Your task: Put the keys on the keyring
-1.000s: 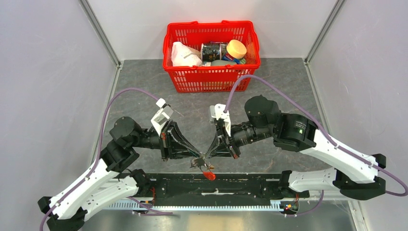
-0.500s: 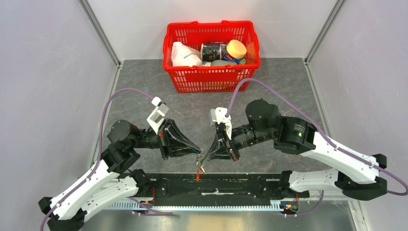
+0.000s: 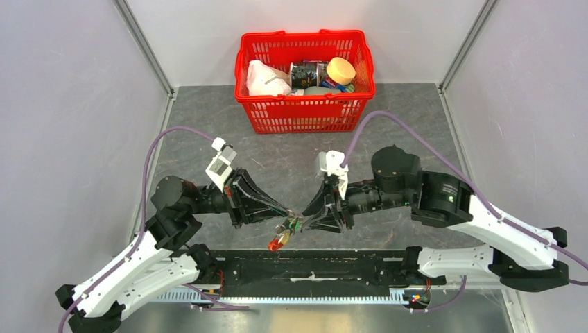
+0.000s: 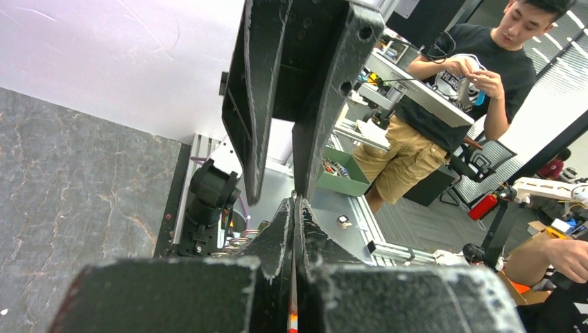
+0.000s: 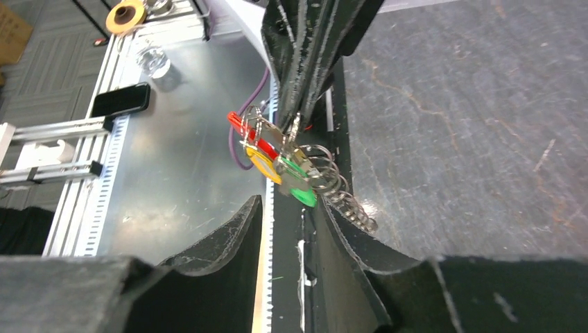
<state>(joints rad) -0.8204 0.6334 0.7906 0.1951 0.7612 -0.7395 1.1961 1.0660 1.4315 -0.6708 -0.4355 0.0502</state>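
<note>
The keyring hangs above the table's near edge between my two grippers. In the right wrist view it shows a red loop, a yellow-headed key, a green-headed key and linked metal rings. My left gripper is shut on the bunch from the side; its fingers pinch the ring. In the left wrist view the left gripper is pressed shut, with a thin red-orange sliver between the pads. My right gripper is open; its tips sit just below the bunch, the green key by one finger.
A red mesh basket with groceries stands at the back of the grey stone table top. A black rail runs along the near edge below the grippers. White walls stand left and right.
The right arm has drawn back to the right. The bunch has swung, its red loop now pointing lower left. The left gripper keeps its hold.
</note>
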